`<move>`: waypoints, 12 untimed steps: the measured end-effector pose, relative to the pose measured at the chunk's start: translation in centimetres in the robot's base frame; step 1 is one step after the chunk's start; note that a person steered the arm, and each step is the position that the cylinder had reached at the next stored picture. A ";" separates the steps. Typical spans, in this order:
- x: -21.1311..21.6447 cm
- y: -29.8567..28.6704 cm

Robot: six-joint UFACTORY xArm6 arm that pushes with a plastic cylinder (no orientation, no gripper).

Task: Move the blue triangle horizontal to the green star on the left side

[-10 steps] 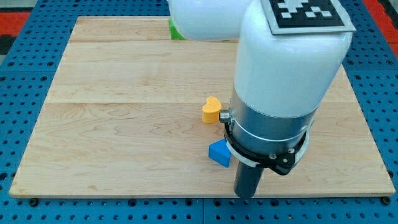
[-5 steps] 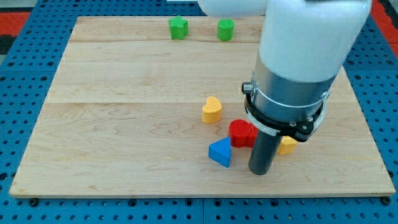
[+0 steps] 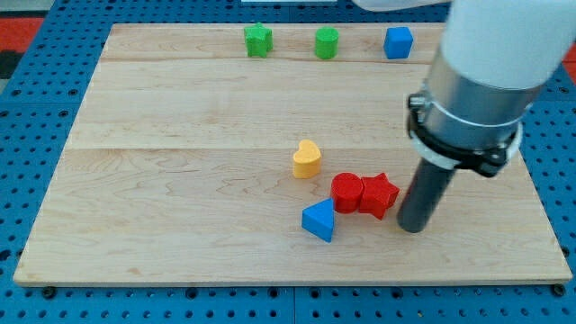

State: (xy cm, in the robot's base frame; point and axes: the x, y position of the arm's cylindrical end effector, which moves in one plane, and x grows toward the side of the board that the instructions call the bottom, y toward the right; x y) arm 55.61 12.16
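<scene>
Rod end, no jaws: my tip (image 3: 412, 229) rests just right of red star (image 3: 379, 194), holding nothing; blue triangle (image 3: 319, 220) lies further left; green star (image 3: 258, 40) up top.

A single camera is looking down at a slant from beyond the board's (image 3: 180, 117) near edge, facing toward its far edge, so the board is narrowing toward the top of the frame. It is sitting near enough that the board is filling almost the whole frame, with only strips of blue pegboard (image 3: 27, 135) showing around it. The arm (image 3: 490, 81) is looming large at the upper right, cropped by the frame's top.
</scene>
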 end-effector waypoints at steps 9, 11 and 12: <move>-8.3 -18.3; -16.2 -19.3; -19.4 -22.0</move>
State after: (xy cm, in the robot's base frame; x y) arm 36.24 -9.81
